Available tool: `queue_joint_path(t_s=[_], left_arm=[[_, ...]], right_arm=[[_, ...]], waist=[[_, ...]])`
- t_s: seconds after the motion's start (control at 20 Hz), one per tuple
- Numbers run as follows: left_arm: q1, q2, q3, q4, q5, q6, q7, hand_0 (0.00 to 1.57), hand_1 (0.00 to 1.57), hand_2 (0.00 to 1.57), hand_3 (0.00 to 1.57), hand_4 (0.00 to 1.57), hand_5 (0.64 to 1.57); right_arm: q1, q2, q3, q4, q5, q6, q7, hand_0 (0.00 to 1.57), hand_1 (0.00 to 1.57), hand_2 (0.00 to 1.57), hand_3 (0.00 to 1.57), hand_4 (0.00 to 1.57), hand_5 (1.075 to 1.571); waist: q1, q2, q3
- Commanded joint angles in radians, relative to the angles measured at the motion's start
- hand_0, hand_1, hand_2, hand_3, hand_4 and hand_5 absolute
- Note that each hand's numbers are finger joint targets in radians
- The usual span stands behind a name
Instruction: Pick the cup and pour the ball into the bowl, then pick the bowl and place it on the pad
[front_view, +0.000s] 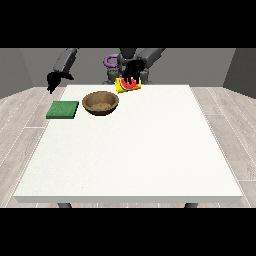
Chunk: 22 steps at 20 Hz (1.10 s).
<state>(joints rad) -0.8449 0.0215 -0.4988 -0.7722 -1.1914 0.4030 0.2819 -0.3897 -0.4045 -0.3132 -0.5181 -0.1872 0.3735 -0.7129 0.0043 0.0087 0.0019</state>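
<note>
The yellow cup (128, 84) with a red mark is in the upper middle of the frame, tilted over the far edge of the white worktop (135, 150). The hand at the view's right (132, 71) has its fingers curled around this cup. The brown bowl (100, 103) stands on the worktop just to the lower left of the cup, and the green pad (63, 110) lies beside it, more to the left. The hand at the view's left (52, 80) hangs above the worktop's upper left corner; I cannot tell if its fingers are apart or together. The ball is not visible.
</note>
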Motion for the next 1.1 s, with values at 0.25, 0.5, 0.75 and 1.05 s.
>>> queue_joint_path(t_s=[0.25, 0.5, 0.75, 1.05], left_arm=[[-0.073, -0.021, -0.142, -0.141, -0.144, -0.222, 0.093, 0.00, 0.00, 1.57, 1.57, 0.51, 1.522], [-0.107, -0.021, -0.152, -0.236, -0.161, -0.350, 0.118, 0.00, 0.00, 1.57, 1.57, 0.62, 1.537], [-0.056, -0.013, -0.214, -0.200, -0.256, -0.388, 0.034, 0.06, 0.06, 1.57, 1.57, 0.81, 1.566], [-0.089, -0.009, -0.217, -0.194, -0.343, -0.459, -0.015, 1.40, 1.40, 1.57, 1.57, 1.15, 1.535]], right_arm=[[0.017, -0.022, -0.025, 0.073, -0.009, 0.020, -0.066, 0.00, 0.00, 0.26, 0.35, 0.40, 1.536], [0.015, -0.023, -0.018, 0.078, -0.004, 0.025, -0.092, 0.00, 0.00, 0.17, 0.35, 0.42, 1.534], [0.031, -0.047, -0.015, 0.063, -0.015, 0.060, -0.068, 0.00, 0.00, 0.12, 0.26, 0.42, 1.530], [0.015, -0.035, -0.003, 0.040, -0.014, 0.042, -0.053, 0.00, 0.00, 0.10, 0.31, 0.42, 1.524]], waist=[[0.044, 0.002, -0.0002], [0.035, 0.010, -0.0006], [0.035, 0.002, -0.0006], [0.015, 0.009, -0.0011]])
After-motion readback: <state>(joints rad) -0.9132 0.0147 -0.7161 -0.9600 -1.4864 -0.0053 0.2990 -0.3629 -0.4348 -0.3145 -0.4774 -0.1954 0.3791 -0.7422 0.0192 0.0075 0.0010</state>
